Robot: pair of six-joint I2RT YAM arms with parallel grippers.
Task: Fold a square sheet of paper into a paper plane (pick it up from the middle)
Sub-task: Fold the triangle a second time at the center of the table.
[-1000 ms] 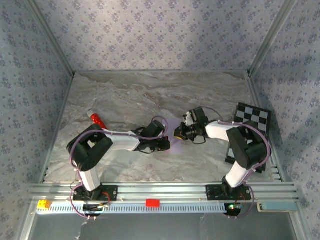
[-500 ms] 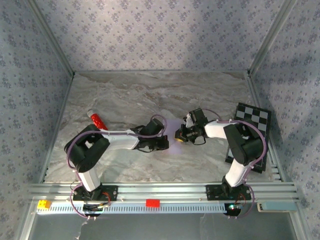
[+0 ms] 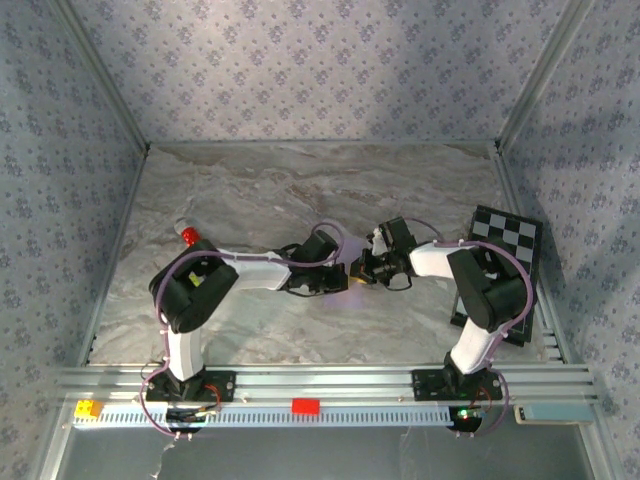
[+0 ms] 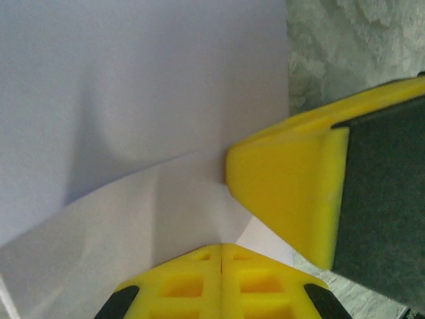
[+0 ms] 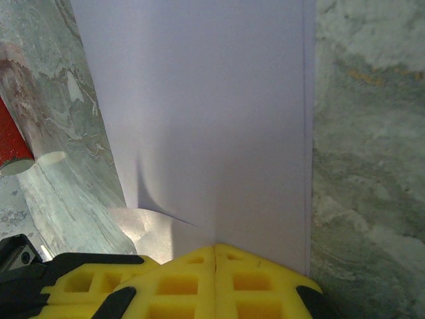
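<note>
The square sheet of paper (image 4: pixel 146 86) is pale lilac and lies partly folded on the marble table, with a doubled edge along its right side in the right wrist view (image 5: pixel 212 100). From above only a sliver of the paper (image 3: pixel 345 289) shows between the two arms. My right gripper (image 5: pixel 214 247) is shut at the sheet's near edge, where the paper buckles into a small crease. My left gripper (image 4: pixel 221 246) is shut with its tips against a raised flap; I cannot tell if paper is pinched. The two grippers, left (image 3: pixel 338 278) and right (image 3: pixel 358 268), nearly touch.
A small red cylinder (image 3: pixel 188 235) lies on the table behind the left arm and also appears at the left edge as the red cylinder (image 5: pixel 10 143). A black-and-white checkered board (image 3: pixel 505 235) sits at the right by the right arm.
The left arm has stretched rightward, bringing its shut gripper close up to the right gripper over the paper. The right gripper has hardly moved.
</note>
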